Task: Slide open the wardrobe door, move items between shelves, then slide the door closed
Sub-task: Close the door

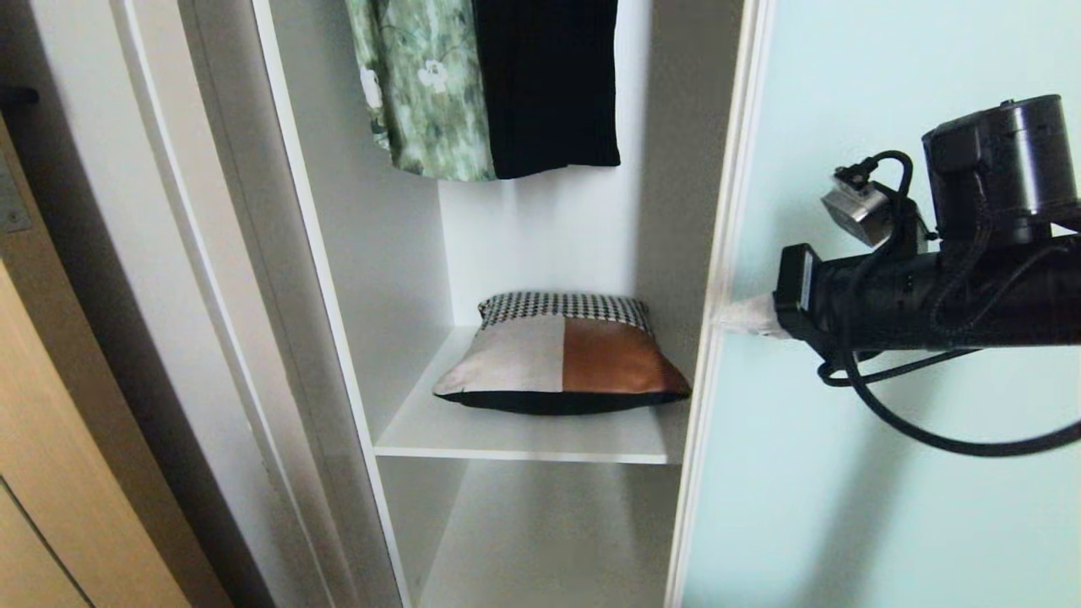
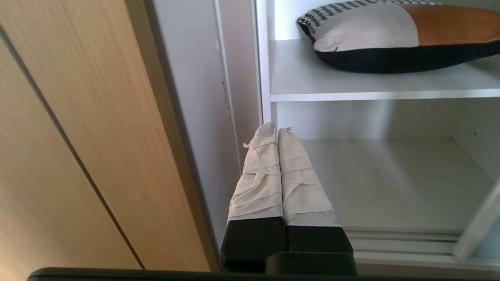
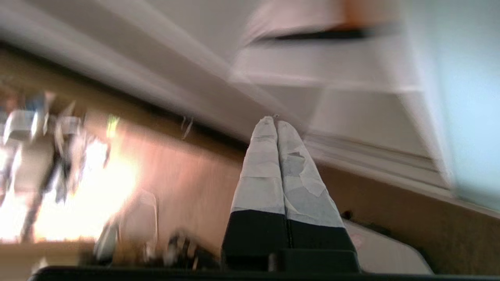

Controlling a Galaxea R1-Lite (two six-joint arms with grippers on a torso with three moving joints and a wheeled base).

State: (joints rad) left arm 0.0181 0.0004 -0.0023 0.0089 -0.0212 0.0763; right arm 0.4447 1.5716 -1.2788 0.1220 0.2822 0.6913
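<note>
Wardrobe with its sliding door (image 1: 887,127) drawn to the right, exposing a white compartment. 1 cushion (image 1: 562,365) lies flat on the upper shelf (image 1: 524,439), slightly right of centre, its houndstooth strip toward the back wall and its dark underside on the board. It looks soft, light and easily squashed; a pinch at the front seam or a corner would probably gather enough fabric to lift it, whereas a grip across the plump middle may slip off. The rust-brown patch has a sheen and may be slicker than the beige one. The lower shelf (image 2: 383,183) holds nothing in view. Above the cushion hang 2 garments, a green floral one (image 1: 422,84) and a black one (image 1: 549,84), well clear of it. The right gripper (image 1: 743,319), fingers pressed together and empty, sits at the door's frame edge, level with the cushion. The left gripper (image 2: 277,132), likewise closed on nothing, points toward the wardrobe's left upright beside a tan wood-grain panel (image 2: 78,136). The glass door seems stiff and smooth, best pushed by its frame.
</note>
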